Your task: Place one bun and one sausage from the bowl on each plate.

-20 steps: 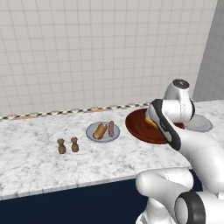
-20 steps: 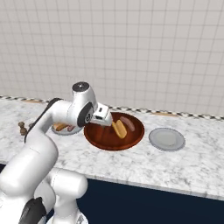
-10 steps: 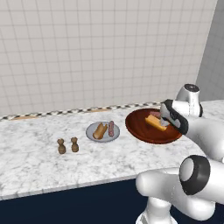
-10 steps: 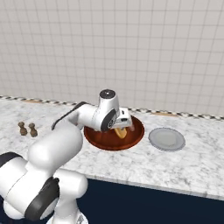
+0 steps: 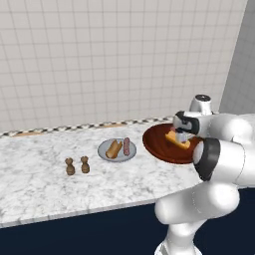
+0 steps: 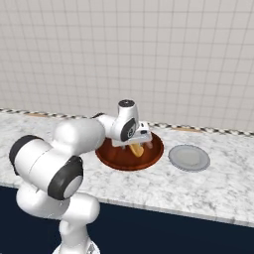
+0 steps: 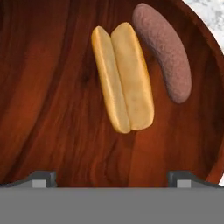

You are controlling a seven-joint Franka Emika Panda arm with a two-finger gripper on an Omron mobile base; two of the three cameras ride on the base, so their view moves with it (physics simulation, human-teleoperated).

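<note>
The tool (image 7: pixel 111 179) hangs over the bowl (image 7: pixel 48 109), its fingers spread apart and empty. Below lie a bun (image 7: pixel 122 78) and a sausage (image 7: pixel 164 50) side by side. One plate (image 5: pixel 103 150) already carries a bun and sausage; the other plate (image 6: pixel 189 158) is bare.

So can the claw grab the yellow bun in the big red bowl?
Probably yes: the open claw hangs right over the split yellow bun, nothing covers it, and the brown sausage lies beside it.

One bowl (image 5: pixel 164 147) sits on the counter (image 5: pixel 40 179), with two plates: one plate (image 5: pixel 105 152) already loaded and one bare plate (image 6: pixel 189 158). Buns number two, a bun (image 7: pixel 122 78) in the bowl and a second bun (image 5: pixel 114 148) plated; sausages likewise two, a sausage (image 7: pixel 164 51) (beside the bowl's bun) and a plated sausage (image 5: pixel 126 145). Two small brown shakers (image 5: pixel 77 166) stand together.
</note>
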